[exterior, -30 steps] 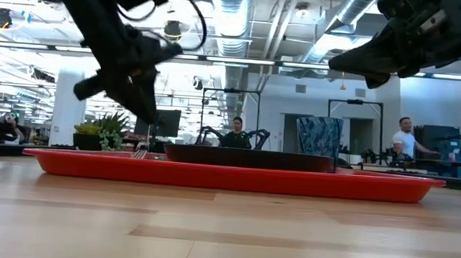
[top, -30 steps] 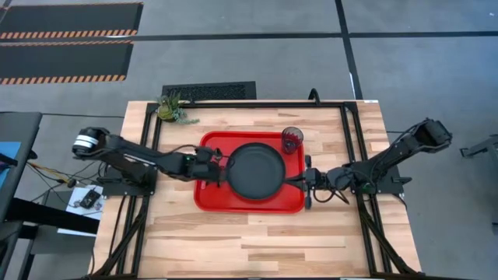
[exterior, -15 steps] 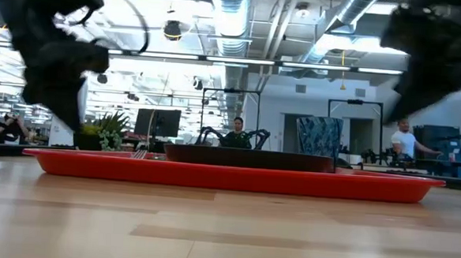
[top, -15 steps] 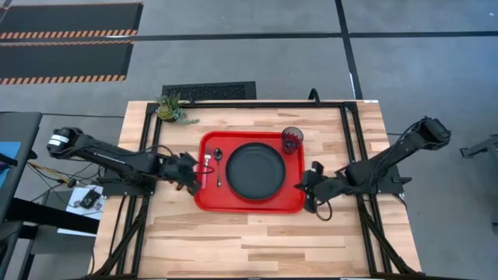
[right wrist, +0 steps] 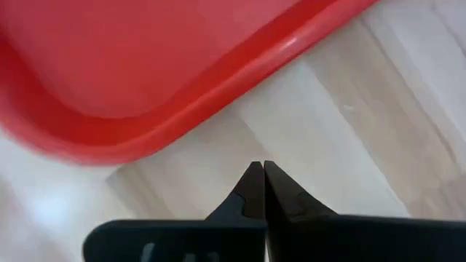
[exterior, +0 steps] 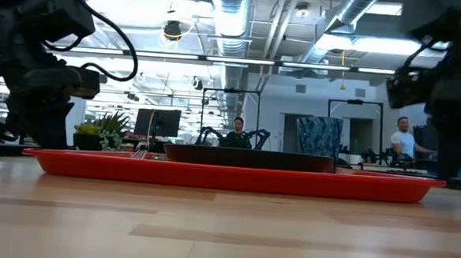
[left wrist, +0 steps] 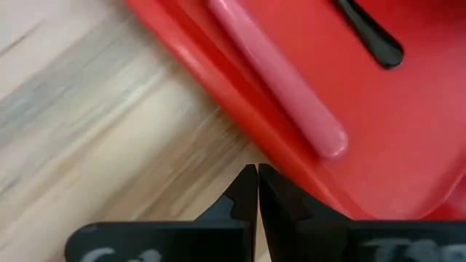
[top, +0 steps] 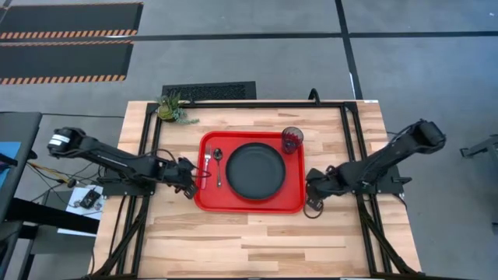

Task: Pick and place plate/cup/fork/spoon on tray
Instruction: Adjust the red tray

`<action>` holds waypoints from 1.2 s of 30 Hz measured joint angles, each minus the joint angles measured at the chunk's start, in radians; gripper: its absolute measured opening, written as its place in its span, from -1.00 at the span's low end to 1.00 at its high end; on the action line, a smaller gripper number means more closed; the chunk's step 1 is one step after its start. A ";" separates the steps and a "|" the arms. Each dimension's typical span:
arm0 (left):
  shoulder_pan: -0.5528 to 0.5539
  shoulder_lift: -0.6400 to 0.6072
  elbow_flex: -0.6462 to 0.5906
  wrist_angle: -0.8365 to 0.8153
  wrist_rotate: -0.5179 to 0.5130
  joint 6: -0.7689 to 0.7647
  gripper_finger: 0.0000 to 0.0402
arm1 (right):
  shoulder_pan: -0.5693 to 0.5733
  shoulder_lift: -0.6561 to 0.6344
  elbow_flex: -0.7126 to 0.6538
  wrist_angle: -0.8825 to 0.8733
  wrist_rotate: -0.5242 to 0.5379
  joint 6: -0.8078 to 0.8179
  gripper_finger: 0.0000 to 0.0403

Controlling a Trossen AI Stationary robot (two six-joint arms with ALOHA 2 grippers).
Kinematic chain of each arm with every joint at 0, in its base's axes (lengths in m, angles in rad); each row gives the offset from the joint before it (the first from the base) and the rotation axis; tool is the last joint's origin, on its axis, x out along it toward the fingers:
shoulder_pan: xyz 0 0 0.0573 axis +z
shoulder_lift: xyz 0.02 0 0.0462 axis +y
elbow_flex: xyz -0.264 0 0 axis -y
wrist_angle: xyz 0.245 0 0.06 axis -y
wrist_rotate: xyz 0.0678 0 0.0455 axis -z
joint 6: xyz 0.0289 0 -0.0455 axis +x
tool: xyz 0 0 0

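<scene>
The red tray (top: 292, 198) lies mid-table and carries everything. The black plate (top: 255, 171) sits in its middle. The dark cup (top: 292, 140) stands upright in its far right corner. The fork (top: 206, 163) and the spoon (top: 219, 165) lie side by side left of the plate. My left gripper (top: 189, 184) is shut just outside the tray's left rim; its wrist view shows the shut fingertips (left wrist: 257, 178) by the rim (left wrist: 240, 124), the fork's pink handle (left wrist: 277, 87) beyond. My right gripper (top: 311, 194) is shut and points down at bare wood by the tray's near right corner (right wrist: 145, 138).
A small potted plant (top: 173, 109) stands at the table's far left corner. Black frame rails (top: 148, 140) run along the table's left and right sides. Bare wood lies between the tray and the table's near edge (top: 257, 249). People show in the room behind the table (exterior: 404, 142).
My left gripper has drawn back from over the tray beside the plate toward the table's left edge and sunk, uncovering the fork and spoon lying on the tray. My right gripper has tipped over to point down beside the tray's right rim.
</scene>
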 joint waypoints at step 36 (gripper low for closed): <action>-0.179 0.046 0.003 0.025 -0.015 -0.160 -1.00 | -0.021 0.085 0.000 0.092 -0.073 -0.070 -0.87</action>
